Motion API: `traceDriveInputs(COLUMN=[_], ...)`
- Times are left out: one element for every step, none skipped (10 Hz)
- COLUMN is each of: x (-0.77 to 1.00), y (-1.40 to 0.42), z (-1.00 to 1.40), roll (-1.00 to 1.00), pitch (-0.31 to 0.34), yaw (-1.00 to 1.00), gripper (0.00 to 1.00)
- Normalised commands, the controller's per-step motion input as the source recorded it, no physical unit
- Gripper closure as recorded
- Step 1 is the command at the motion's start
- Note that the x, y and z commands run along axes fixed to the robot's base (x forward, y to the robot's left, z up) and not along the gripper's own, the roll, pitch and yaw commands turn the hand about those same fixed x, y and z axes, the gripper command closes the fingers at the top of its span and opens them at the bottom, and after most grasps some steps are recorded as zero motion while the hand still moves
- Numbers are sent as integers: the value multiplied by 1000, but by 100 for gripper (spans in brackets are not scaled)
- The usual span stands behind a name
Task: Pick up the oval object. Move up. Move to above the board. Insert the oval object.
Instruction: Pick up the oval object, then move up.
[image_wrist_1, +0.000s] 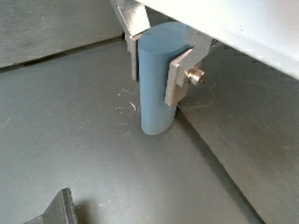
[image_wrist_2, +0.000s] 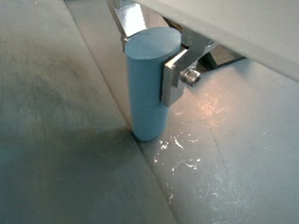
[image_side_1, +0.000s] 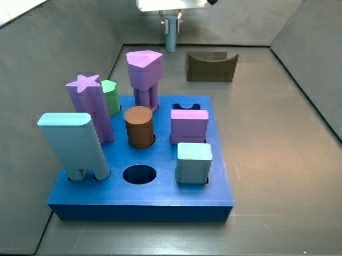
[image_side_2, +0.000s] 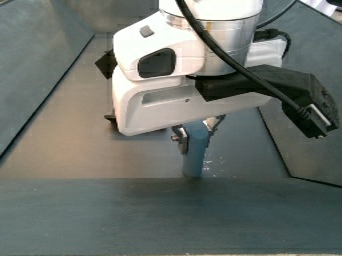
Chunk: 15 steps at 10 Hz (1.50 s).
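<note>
between pincer (image_wrist_1: 162, 54) plates, oval object (image_wrist_1: 156, 83) upright

Robotics lab test cell. Grey sheet-metal floor (image_side_1: 267, 110) with raised side walls forming a trough. Blue board (image_side_1: 140, 190) of coloured test pegs at centre, dark fixture (image_side_1: 211, 66) beyond it, white gripper (image_side_1: 173, 22) clamped on the light-blue oval object (image_wrist_1: 156, 83) above the far floor.

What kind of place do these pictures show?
Most likely a robot test cell, not a home or workshop. A blue peg board with coloured shape blocks sits on a bare grey metal floor. The end effector grips a light blue oval peg. The fixture stands behind.
</note>
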Motion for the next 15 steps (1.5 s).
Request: traceDriveInputs(x=[0, 0, 0, 0, 0, 0, 0, 0, 0, 0, -72, -95, -62, -38, -25], y=[0, 0, 0, 0, 0, 0, 0, 0, 0, 0, 45, 37, 15, 8, -4], z=[0, 0, 0, 0, 0, 0, 0, 0, 0, 833, 787, 646, 517, 381, 192], roll=[0, 0, 0, 0, 0, 0, 0, 0, 0, 0, -10, -1, 18, 41, 67], pitch=[0, 0, 0, 0, 0, 0, 0, 0, 0, 0, 41, 83, 105, 115, 122], yaw=[0, 0, 0, 0, 0, 0, 0, 0, 0, 0, -8, -19, -21, -18, -3], gripper=[100, 100, 100, 100, 100, 100, 100, 100, 100, 100, 100, 100, 100, 100, 100])
